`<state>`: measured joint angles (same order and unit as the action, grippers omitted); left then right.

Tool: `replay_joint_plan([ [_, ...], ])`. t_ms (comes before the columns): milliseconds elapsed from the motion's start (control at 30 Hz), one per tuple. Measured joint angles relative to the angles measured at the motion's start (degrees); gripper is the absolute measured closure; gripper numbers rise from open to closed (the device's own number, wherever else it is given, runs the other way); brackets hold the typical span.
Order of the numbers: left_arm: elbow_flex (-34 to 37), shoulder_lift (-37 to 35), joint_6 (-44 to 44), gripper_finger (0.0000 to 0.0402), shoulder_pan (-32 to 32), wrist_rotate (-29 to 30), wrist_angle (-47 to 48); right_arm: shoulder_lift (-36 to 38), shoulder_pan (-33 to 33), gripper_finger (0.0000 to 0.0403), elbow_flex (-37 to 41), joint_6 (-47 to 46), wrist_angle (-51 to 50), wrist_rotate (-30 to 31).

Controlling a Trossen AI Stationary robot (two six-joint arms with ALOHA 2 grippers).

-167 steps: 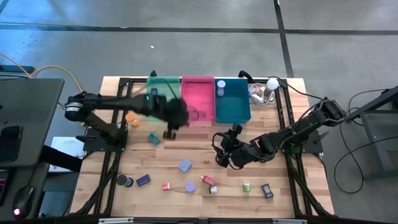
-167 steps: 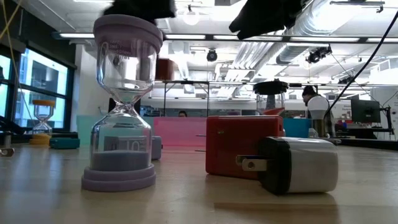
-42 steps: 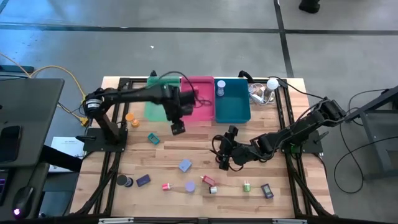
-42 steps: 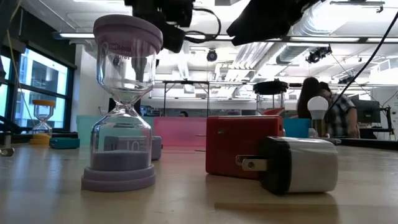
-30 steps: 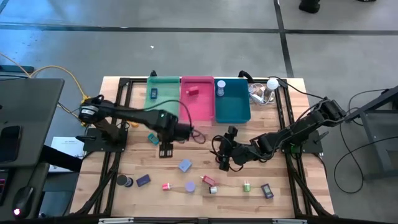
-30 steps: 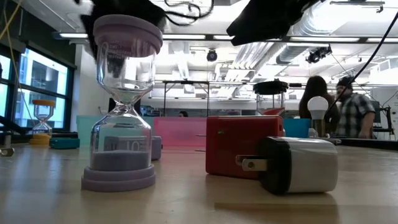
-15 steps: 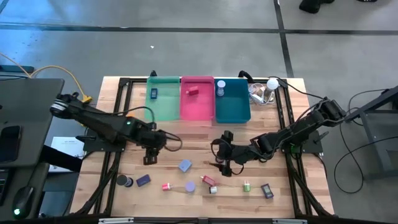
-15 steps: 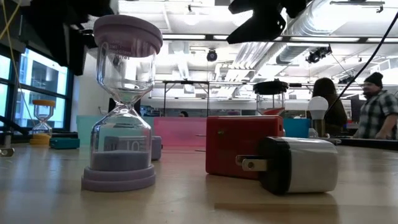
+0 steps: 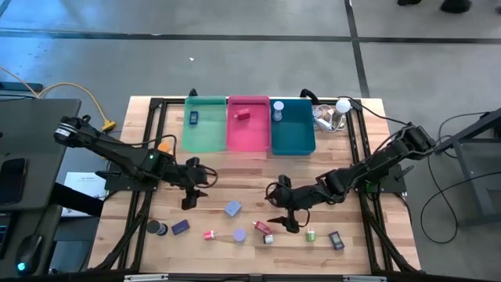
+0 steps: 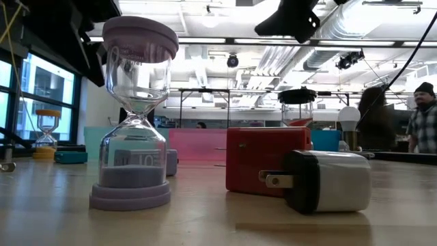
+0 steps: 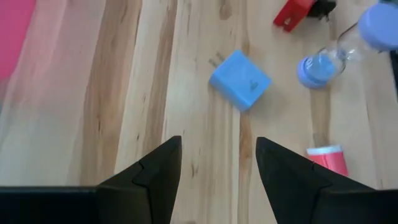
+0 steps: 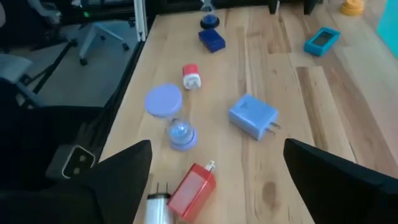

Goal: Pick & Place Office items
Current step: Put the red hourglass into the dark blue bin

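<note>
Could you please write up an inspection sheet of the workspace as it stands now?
Surface: wooden table, mostly bare.
Job's things: blue charger, lavender hourglass, red charger lie loose; small items sit in green bin and pink bin.
Clutter: white bulb by teal bin.
Grippers: left gripper open, empty, near blue charger; right gripper open over red charger.
Cables: yellow cable off table's left.
Surroundings: people in background.

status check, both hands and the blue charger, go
Left hand open, empty, short of light blue square plug charger. Right hand wide open over red plug block. Nothing blocking.
</note>
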<state>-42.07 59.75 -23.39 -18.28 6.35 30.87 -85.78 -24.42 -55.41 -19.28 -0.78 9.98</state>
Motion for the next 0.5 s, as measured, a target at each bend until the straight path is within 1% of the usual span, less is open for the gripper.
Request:
replay_joint_plan([
  [33,0.01,0.0,0.17,0.0201,0.18,0.0,-0.13,0.0,0.09,0.0049,-0.65,0.07,-0.44,-0.31],
  [100,0.01,0.0,0.65,0.0201,0.46,-0.04,-0.39,0.0,0.97,0.0049,-3.36,-0.34,-3.33,-3.22],
  [167,0.01,0.0,0.65,0.0201,0.66,-0.02,-0.44,0.0,1.57,0.0049,-7.77,-1.59,-9.59,-4.93],
  [233,0.01,0.0,0.65,0.0201,0.94,-0.02,-0.47,0.0,1.63,0.0049,-12.96,-2.36,-18.32,-4.68],
  [367,0.01,0.0,0.65,0.0201,1.03,-0.04,-0.52,0.0,2.14,0.005,-21.55,-5.84,-34.41,-1.61],
  [433,0.01,0.0,0.67,0.0201,1.03,-0.04,-0.5,0.0,2.78,0.005,-24.18,-8.75,-40.8,-1.06],
  [500,0.01,0.0,0.67,0.0201,1.03,-0.04,-0.52,0.0,3.44,0.005,-25.1,-10.76,-44.39,-0.97],
])
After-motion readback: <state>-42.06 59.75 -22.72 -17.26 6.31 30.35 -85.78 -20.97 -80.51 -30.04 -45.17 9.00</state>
